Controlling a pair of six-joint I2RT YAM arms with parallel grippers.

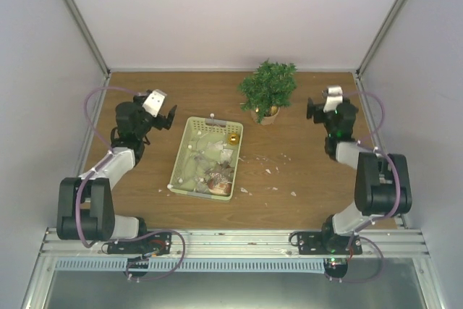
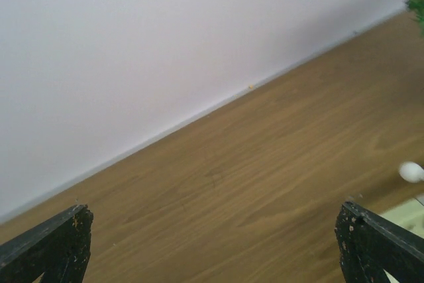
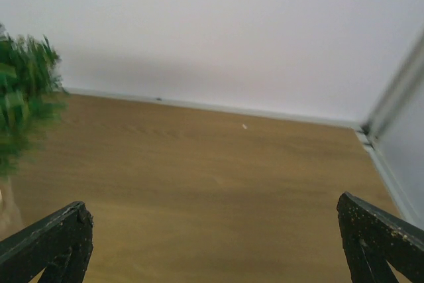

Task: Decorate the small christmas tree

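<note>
1. While it hangs above the wooden table (image 1: pixel 199 92), the left pincer (image 1: pixel 169 116) has its two black fingers (image 2: pixel 59 240) spread wide apart, and nothing sits between them.
2. Just to this pincer's right lies a pale basket (image 1: pixel 181 151). In the left wrist view a small white ball (image 2: pixel 411 171) shows right beside the right finger, at the basket's far end.
3. Inside the basket a gold ball (image 1: pixel 234 138) rests against the side away from the left pincer. The brownish lump (image 1: pixel 219 184) at the basket's near end may be another ornament, but it is too blurred to name.
4. The right pincer (image 1: pixel 313 110) also hangs over the table. Its fingers stand just as far apart and hold nothing.
5. The small tree (image 1: pixel 268 86) stands upright in its brownish pot (image 1: pixel 265 114) just to the left of the right pincer, near it but not touching. In the right wrist view its green branches fill the left edge.
6. From the left pincer the small tree is well off to the right, past the basket's far end.
7. Small pale scraps (image 1: pixel 269 171) lie scattered on the wood between the basket and the right arm, nearer the arm bases than either pincer.
8. A plain white wall (image 3: pixel 218 24) rises beyond both pincers.
</note>
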